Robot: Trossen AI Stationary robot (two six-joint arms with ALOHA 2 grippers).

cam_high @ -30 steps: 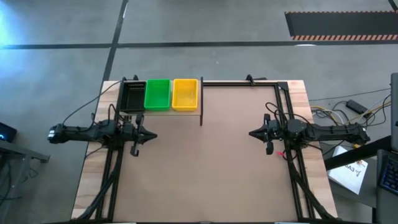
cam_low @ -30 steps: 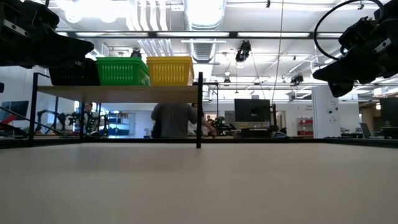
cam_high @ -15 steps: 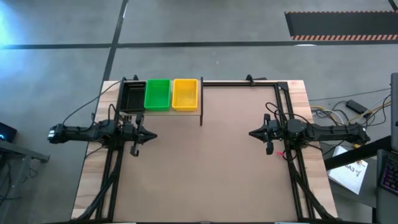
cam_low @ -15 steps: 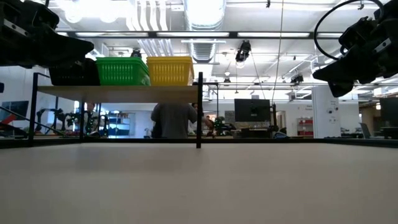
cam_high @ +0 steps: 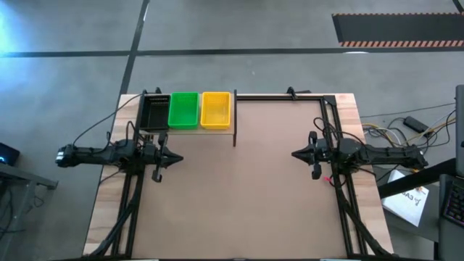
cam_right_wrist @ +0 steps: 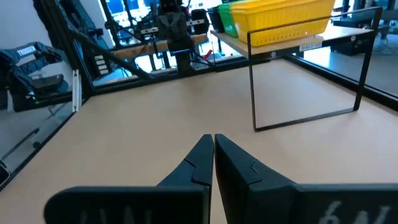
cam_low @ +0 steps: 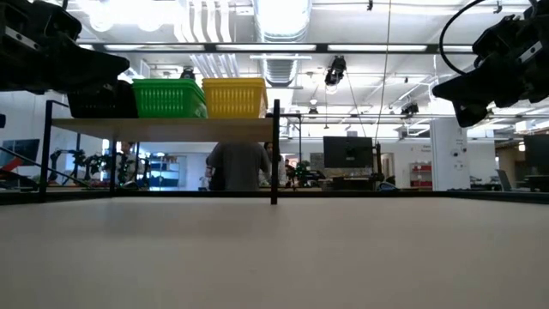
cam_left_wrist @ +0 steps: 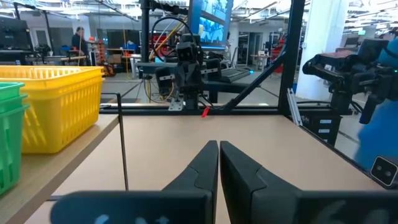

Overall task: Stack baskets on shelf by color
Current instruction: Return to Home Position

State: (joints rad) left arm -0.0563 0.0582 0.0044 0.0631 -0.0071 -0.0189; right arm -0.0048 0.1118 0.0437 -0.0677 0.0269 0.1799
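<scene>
A black basket stack (cam_high: 153, 112), a green basket stack (cam_high: 183, 110) and a yellow basket stack (cam_high: 215, 109) sit side by side with their bottoms on the pale shelf (cam_high: 233, 130) at the table's far left. The low view shows the green stack (cam_low: 169, 99) and the yellow stack (cam_low: 234, 97) on the raised shelf board (cam_low: 171, 129). My left gripper (cam_high: 179, 158) hovers shut near the table's left edge, in front of the shelf; its wrist view shows the shut fingers (cam_left_wrist: 219, 149). My right gripper (cam_high: 293, 154) hovers shut near the right edge, and its wrist view shows the same (cam_right_wrist: 213, 140).
The shelf stands on thin black metal legs (cam_low: 274, 153) with open room beneath it. A black frame rail (cam_high: 290, 96) runs along the table's far edge. Cables (cam_high: 402, 129) lie off the table's right side. A person (cam_low: 239, 165) stands in the room behind.
My right gripper has risen slightly. The baskets and my left gripper have stayed where they were.
</scene>
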